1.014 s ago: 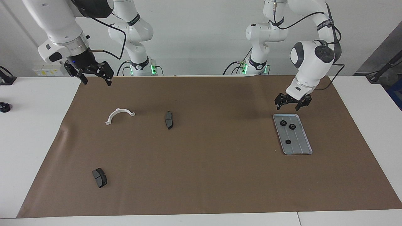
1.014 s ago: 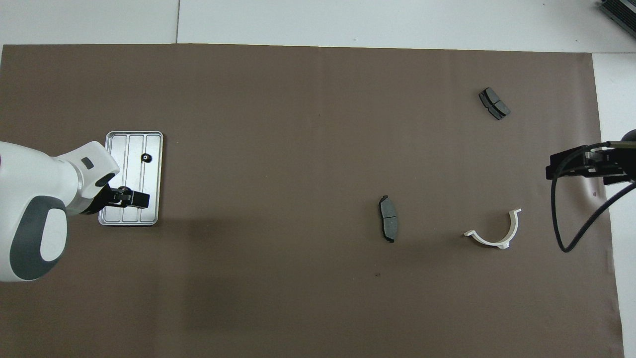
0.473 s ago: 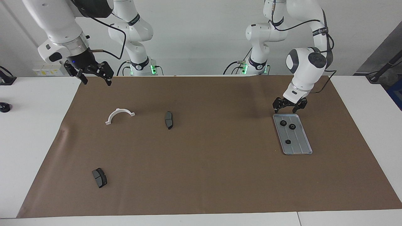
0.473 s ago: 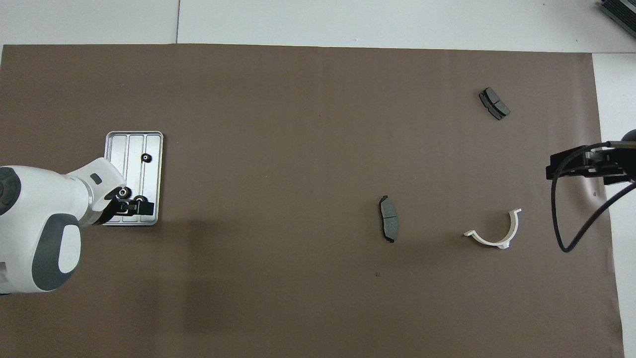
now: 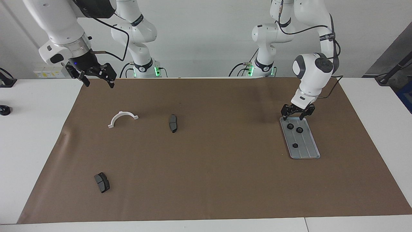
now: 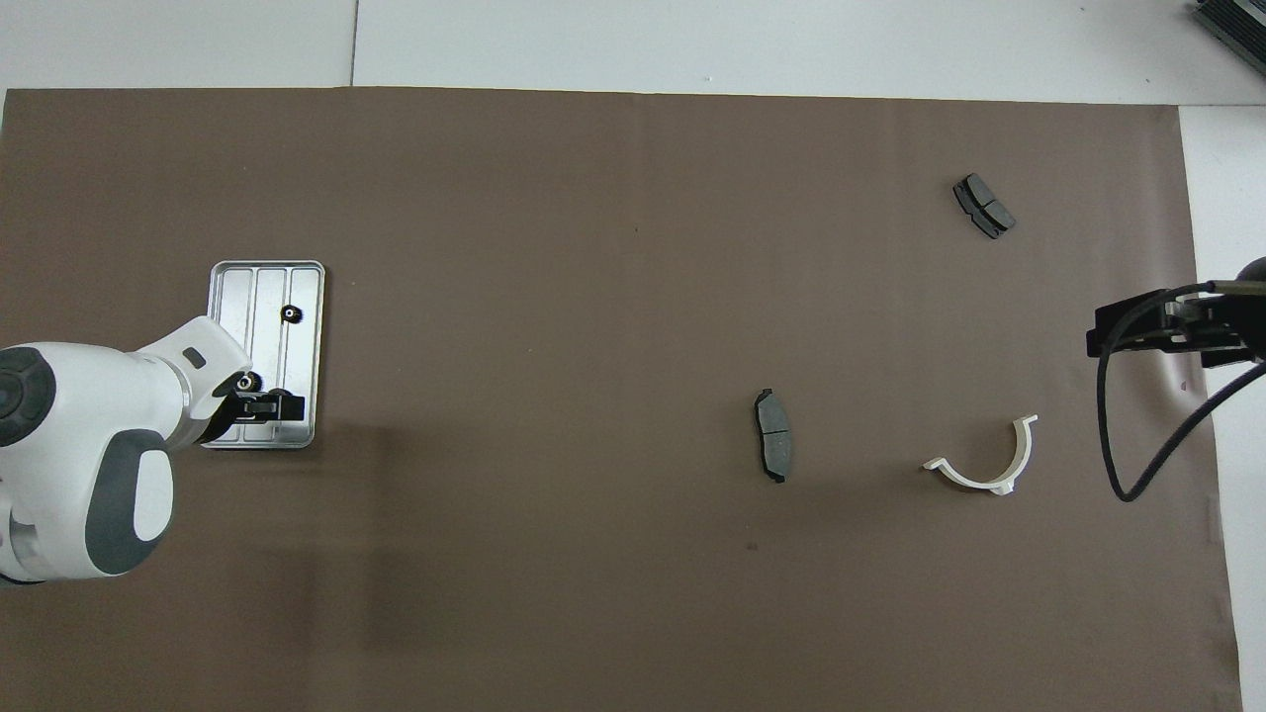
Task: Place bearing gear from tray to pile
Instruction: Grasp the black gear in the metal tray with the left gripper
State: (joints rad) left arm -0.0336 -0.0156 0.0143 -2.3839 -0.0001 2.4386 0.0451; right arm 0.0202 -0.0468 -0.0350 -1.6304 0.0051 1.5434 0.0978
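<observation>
The silver tray (image 5: 308, 150) (image 6: 229, 297) lies on the brown mat toward the left arm's end. Three small black bearing gears rest in it: two (image 5: 290, 126) (image 5: 299, 130) at the end nearer the robots, one (image 5: 295, 145) (image 6: 290, 313) farther along. My left gripper (image 5: 293, 117) (image 6: 259, 403) hangs open, low over the tray's nearer end, just above the two gears and holding nothing. My right gripper (image 5: 96, 79) (image 6: 1152, 328) waits open, raised over the mat's edge at the right arm's end. No pile is in view.
A white half-ring bracket (image 5: 123, 118) (image 6: 984, 460) and a dark brake pad (image 5: 173, 123) (image 6: 773, 448) lie mid-mat toward the right arm's end. A second brake pad (image 5: 102, 182) (image 6: 984, 206) lies farther from the robots.
My left gripper has come down over the tray's nearer end and its fingers have narrowed a little. The gears, the tray and the right arm have not moved.
</observation>
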